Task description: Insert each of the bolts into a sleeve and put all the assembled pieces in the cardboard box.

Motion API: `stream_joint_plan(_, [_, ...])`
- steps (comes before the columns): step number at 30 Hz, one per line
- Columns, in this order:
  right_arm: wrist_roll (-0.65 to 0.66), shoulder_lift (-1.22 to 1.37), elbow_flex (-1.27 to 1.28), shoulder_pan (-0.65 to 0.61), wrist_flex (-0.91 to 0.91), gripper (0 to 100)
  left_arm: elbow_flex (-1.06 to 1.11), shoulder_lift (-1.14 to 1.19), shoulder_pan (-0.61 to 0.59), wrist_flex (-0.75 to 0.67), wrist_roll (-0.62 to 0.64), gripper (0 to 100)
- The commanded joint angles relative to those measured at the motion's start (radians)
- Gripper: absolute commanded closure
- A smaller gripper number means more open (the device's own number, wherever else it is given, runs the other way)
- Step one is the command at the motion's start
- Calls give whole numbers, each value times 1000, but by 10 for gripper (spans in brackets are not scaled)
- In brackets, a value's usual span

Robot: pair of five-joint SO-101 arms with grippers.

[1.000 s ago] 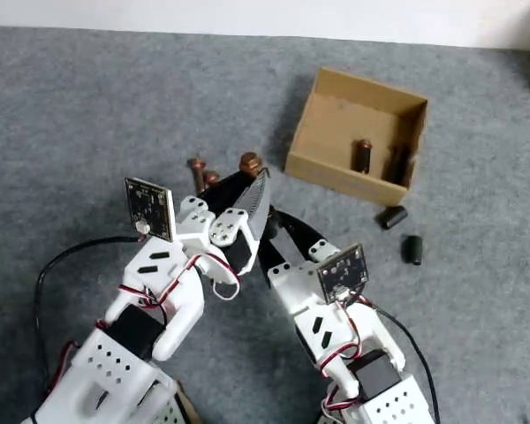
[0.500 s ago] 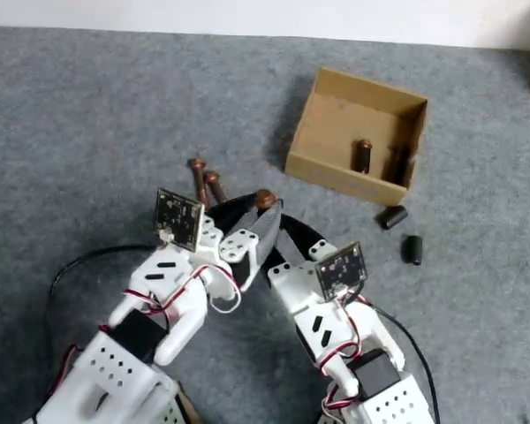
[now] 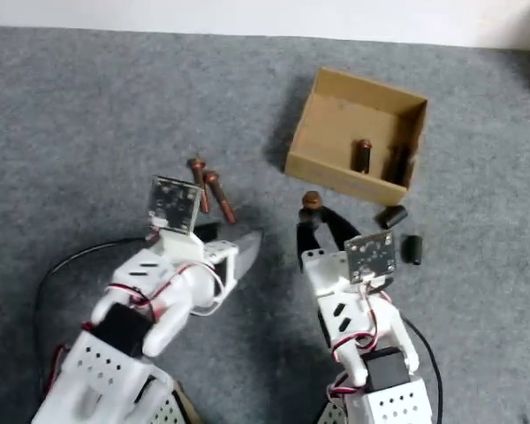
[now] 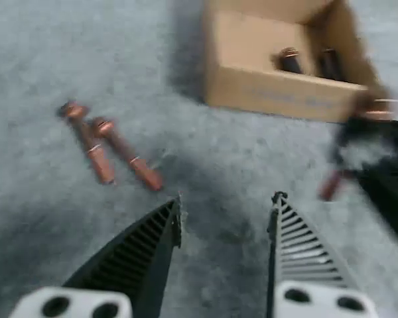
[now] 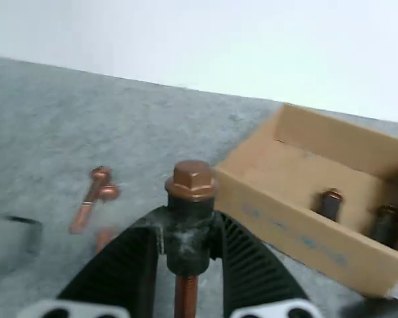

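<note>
My right gripper [image 3: 319,222] is shut on a black sleeve [image 5: 186,242] with a copper bolt [image 5: 191,180] through it, head up, just in front of the cardboard box [image 3: 336,177]. Two assembled pieces [image 3: 362,155] lie inside the box. My left gripper [image 3: 235,244] stands open and holds nothing, near two loose bolts [image 3: 210,188] on the grey mat. In the left wrist view those bolts [image 4: 113,152] lie ahead of the open gripper [image 4: 225,212], and the box [image 4: 272,99] is beyond. Two loose sleeves [image 3: 400,231] lie in front of the box's right corner.
The grey mat [image 3: 88,106] covers the table. The two arms stand close together at the near side. In the right wrist view the box [image 5: 298,232] is ahead with the loose bolts [image 5: 93,192] off to one side.
The left gripper let go of the bolt, opened and drew back. The right gripper carried the bolt in its sleeve to the right, toward the box.
</note>
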Motion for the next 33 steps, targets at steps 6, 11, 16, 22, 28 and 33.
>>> stream_joint_plan(6, [-3,-4,130,94,-4,993,47,-15,-217,-2,-2,784])
stream_joint_plan(11, [-3,-1,70,131,2,993,180,-15,-245,-52,-8,783])
stream_joint_plan(16, [11,1,39,163,2,993,242,-15,-245,-124,-8,784])
stream_joint_plan(22, [44,73,-13,165,2,993,246,-10,-246,-127,-9,784])
stream_joint_plan(28, [40,456,-275,176,-4,993,257,-13,-246,-130,-9,784])
stream_joint_plan(33, [38,773,-544,239,-47,993,266,-15,-246,-130,-9,784])
